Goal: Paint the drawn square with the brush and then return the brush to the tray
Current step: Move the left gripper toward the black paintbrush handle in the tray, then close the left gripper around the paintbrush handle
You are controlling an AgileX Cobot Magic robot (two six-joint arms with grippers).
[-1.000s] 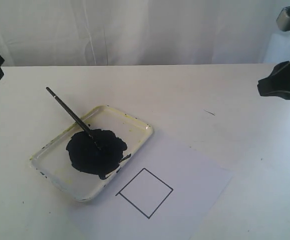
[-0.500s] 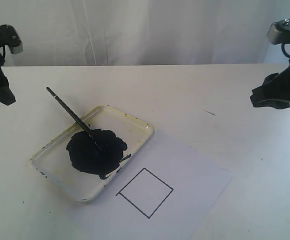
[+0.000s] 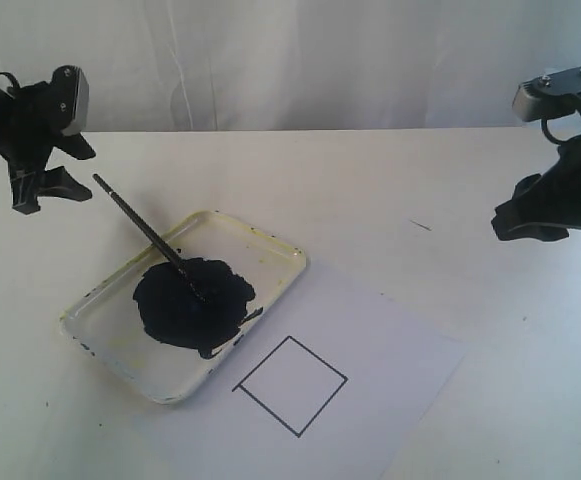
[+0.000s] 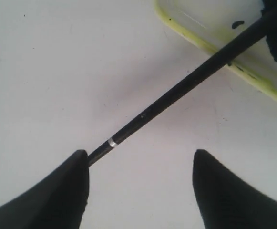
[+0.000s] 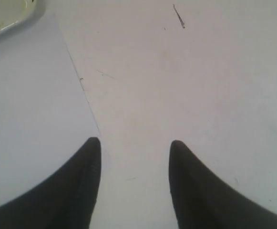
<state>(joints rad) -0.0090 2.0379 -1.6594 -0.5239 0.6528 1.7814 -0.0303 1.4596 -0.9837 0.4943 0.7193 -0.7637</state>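
The brush (image 3: 145, 233) leans on the tray (image 3: 270, 246), its tip in the blue-black puddle (image 3: 192, 302) and its handle end sticking out over the table to the upper left. My left gripper (image 3: 45, 185) hovers open just beyond that handle end; in the left wrist view the brush (image 4: 176, 90) runs toward one of the fingers (image 4: 71, 186), nothing gripped. The drawn square (image 3: 290, 386) is blank on the paper sheet (image 3: 370, 340). My right gripper (image 3: 525, 222) hangs open over bare table at the right, beside the paper's edge (image 5: 33, 95).
A white curtain closes the back of the table. A small dark mark (image 3: 420, 226) lies on the tabletop right of centre. The tray's rim (image 4: 214, 52) shows yellowish stains.
The left arm has swung in from the left edge toward the brush's handle end. The right arm has moved slightly left and lower. Brush, tray and paper have not moved.
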